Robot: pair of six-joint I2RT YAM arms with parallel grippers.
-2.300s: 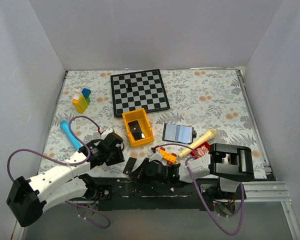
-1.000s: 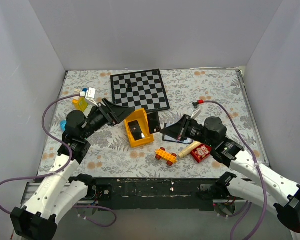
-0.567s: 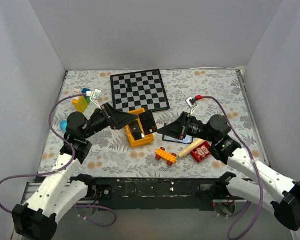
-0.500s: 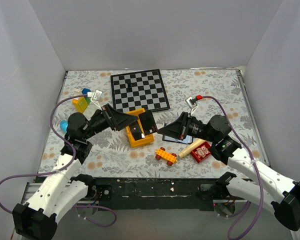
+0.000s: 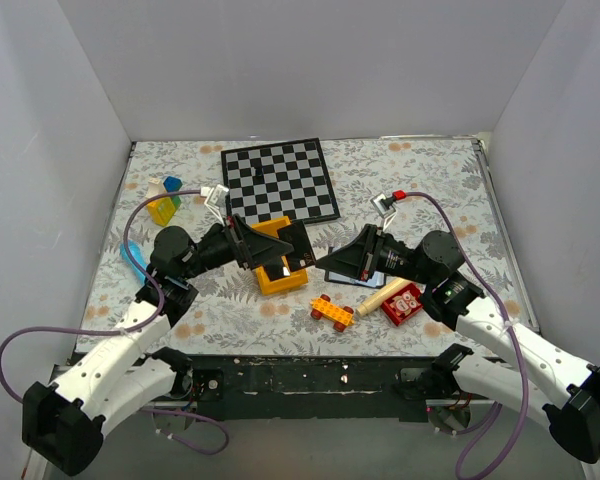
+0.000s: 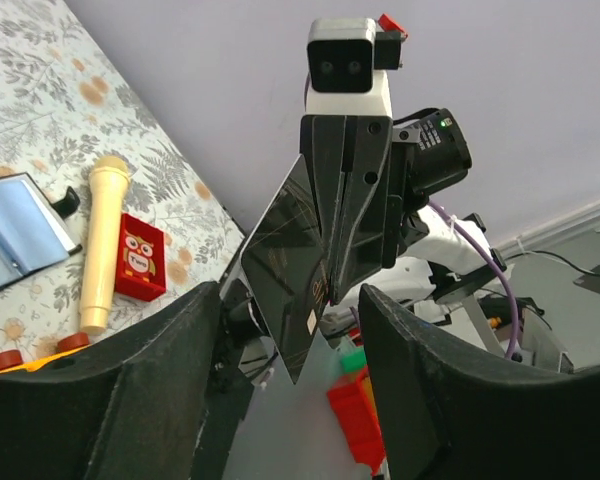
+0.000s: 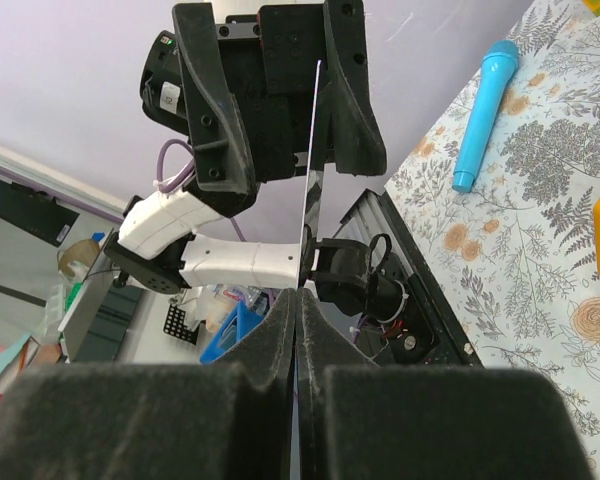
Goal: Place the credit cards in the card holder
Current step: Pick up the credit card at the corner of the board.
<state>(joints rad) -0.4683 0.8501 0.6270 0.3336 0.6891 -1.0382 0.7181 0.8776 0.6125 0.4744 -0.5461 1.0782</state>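
Item: credit card, clenched edgewise in right pincer, left pincer gaping astride from nine o'clock; risk: mistimed release could drop it onto counter.

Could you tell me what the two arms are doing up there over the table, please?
It looks like a handover in mid air. The right tool is shut on a credit card and holds it up above the table. The left tool faces it, jaws open on either side of the card and not yet gripping it. The card holder lies open on the table below, and this card is not yet in it.
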